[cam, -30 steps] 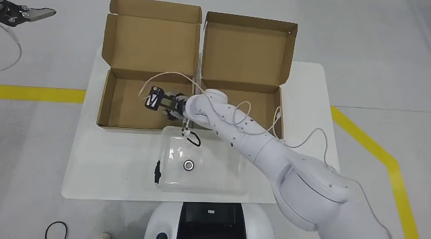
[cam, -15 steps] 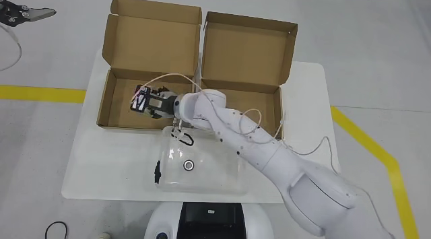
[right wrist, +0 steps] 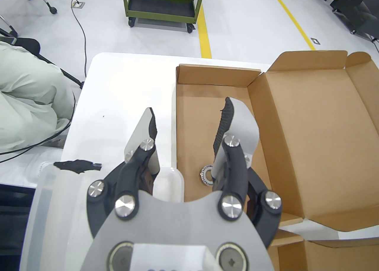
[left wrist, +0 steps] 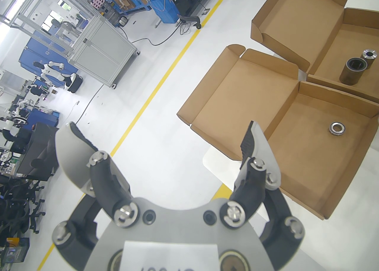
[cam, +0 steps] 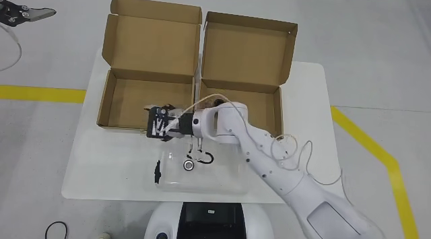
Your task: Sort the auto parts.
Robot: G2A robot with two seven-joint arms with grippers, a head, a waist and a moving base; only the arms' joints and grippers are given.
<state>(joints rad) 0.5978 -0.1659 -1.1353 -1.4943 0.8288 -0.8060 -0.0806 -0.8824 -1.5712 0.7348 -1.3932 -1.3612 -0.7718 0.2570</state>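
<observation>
Seemingly halfway: one metal ring [right wrist: 206, 175] lies in the left box [cam: 114, 104], two cylinders [left wrist: 353, 71] in the right box [cam: 266, 101]; a second ring [cam: 189, 165] and a black piece [cam: 156, 170] wait in the clear tub [cam: 236, 178]. The right tool [right wrist: 188, 105] hangs released and empty over the left box's near edge.

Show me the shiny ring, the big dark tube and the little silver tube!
shiny ring [left wrist: 331, 130], left wrist view, on its outer rim.
big dark tube [left wrist: 351, 76], left wrist view, on its side wall.
little silver tube [left wrist: 369, 62], left wrist view, on its side wall.
</observation>
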